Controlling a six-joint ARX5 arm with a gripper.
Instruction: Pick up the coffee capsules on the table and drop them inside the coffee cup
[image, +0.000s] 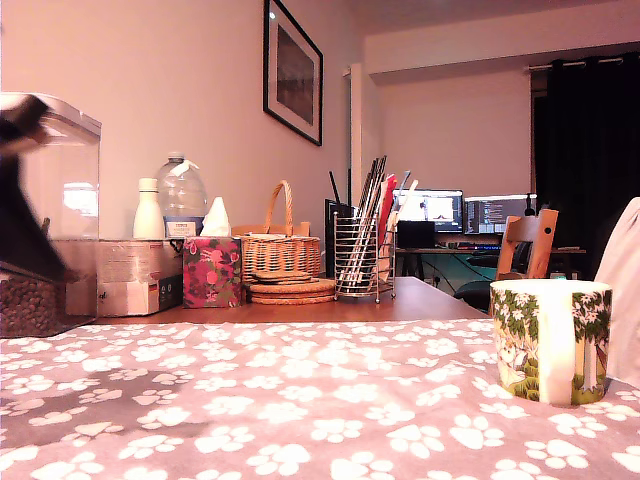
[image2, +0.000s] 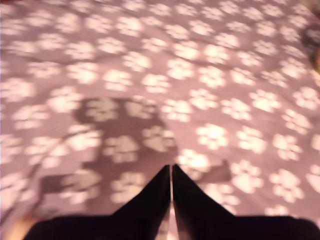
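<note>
Gripper (image2: 171, 192) fingers meet tip to tip in our wrist view, with only a hairline of light between them and nothing pinched there, so we read it as closed and empty. It hangs over bare cloth (image2: 150, 75), its shadow falling on the paw prints below. The picture is smeared, which we take as a sign that the arm is in motion.

In the exterior view we see the arm (image: 25, 190) only as a dark blur at the far left, well apart from the cup (image: 551, 340), which stands upright on the cloth at the right edge, mouth up and ready to receive.

We find no capsules in either view. Whether any already lie in the cup we cannot tell, since its rim hides the inside.

Behind the cloth, on the bare table (image: 420, 300), a wire holder (image: 365, 260) of utensils, a basket (image: 282, 250) and a tissue box (image: 211, 270) sit back out of the working space, which we judge leaves the arm an open path.
</note>
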